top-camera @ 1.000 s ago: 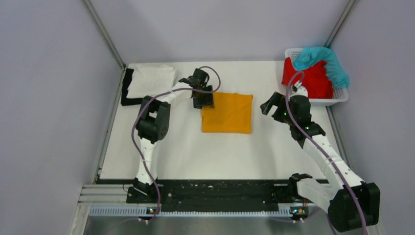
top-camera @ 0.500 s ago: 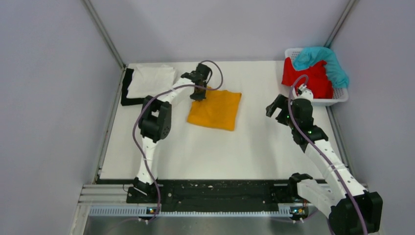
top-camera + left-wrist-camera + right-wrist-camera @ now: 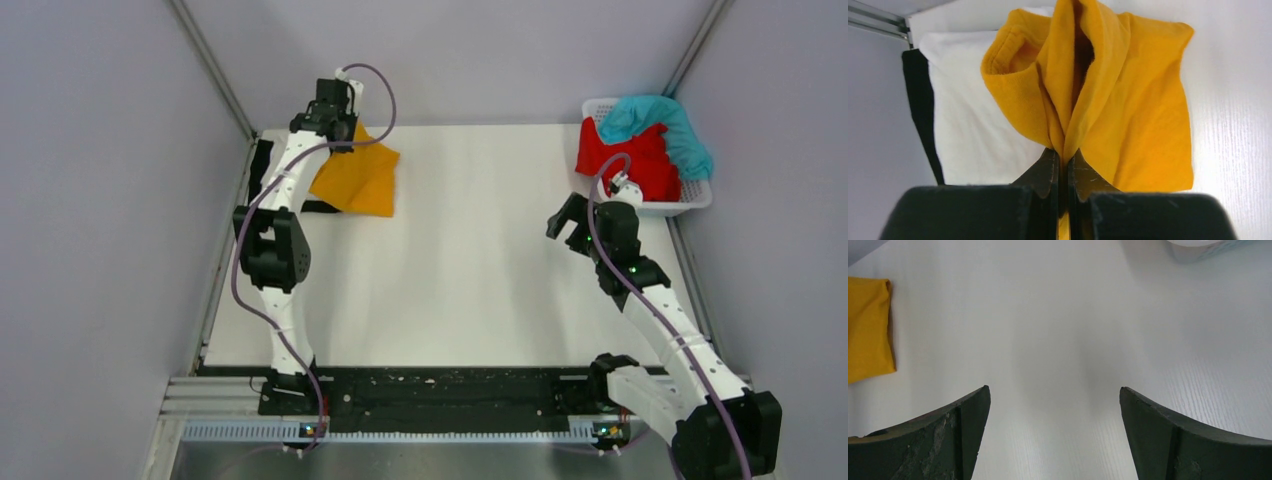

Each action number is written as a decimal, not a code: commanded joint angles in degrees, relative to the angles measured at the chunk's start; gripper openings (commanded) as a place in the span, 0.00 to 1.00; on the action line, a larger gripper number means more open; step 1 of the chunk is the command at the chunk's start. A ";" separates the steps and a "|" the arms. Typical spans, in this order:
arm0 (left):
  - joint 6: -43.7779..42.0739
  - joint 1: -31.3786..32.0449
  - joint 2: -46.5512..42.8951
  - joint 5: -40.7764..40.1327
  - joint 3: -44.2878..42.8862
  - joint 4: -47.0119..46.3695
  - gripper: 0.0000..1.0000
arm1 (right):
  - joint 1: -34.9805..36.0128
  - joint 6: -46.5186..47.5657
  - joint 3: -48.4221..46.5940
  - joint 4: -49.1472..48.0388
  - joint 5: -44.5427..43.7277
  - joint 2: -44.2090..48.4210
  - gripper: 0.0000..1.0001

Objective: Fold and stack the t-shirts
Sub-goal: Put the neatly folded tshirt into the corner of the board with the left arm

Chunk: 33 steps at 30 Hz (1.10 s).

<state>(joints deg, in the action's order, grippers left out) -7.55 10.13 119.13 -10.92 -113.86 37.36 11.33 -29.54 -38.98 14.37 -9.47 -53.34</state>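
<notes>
The folded mustard-orange t-shirt (image 3: 358,180) hangs bunched from my left gripper (image 3: 343,132) at the far left corner. In the left wrist view the jaws (image 3: 1064,152) are shut on a pinch of that shirt (image 3: 1138,100). Below it lie a folded white t-shirt (image 3: 973,135) and, under that, a black t-shirt (image 3: 920,100); the black one's edge (image 3: 262,165) shows by the wall. A red t-shirt (image 3: 640,160) and a teal t-shirt (image 3: 660,120) are heaped in the basket. My right gripper (image 3: 562,218) hovers open above bare table, nothing between its fingers (image 3: 1054,390).
The white slotted basket (image 3: 690,205) stands at the far right corner, right behind my right gripper. Walls close the table on the left, back and right. The mustard-orange t-shirt's edge (image 3: 868,330) shows at the left of the right wrist view.
My left gripper has shut on the mustard-orange t-shirt and carried it from the table's middle to the far left corner, over the white and black shirts. The right arm shifted slightly right.
</notes>
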 commanded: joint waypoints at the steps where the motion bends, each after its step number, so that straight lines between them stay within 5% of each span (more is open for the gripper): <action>1: -5.54 -2.04 -0.74 2.05 -6.11 0.94 0.00 | -0.03 0.57 -0.57 -0.75 -2.37 -0.65 0.99; 20: -5.77 -3.26 -10.75 10.59 -8.57 3.54 0.00 | -0.07 0.46 -0.40 -0.69 -3.35 -1.51 0.99; 33: -2.60 -13.08 -2.38 20.64 -16.73 6.42 0.00 | 0.00 -0.05 -0.70 -0.06 -5.72 -2.57 0.99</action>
<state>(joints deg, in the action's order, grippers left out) -11.25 1.17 113.93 5.37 -125.91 45.06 11.33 -29.58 -38.98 14.61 -13.13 -55.00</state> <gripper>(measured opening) 0.051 0.985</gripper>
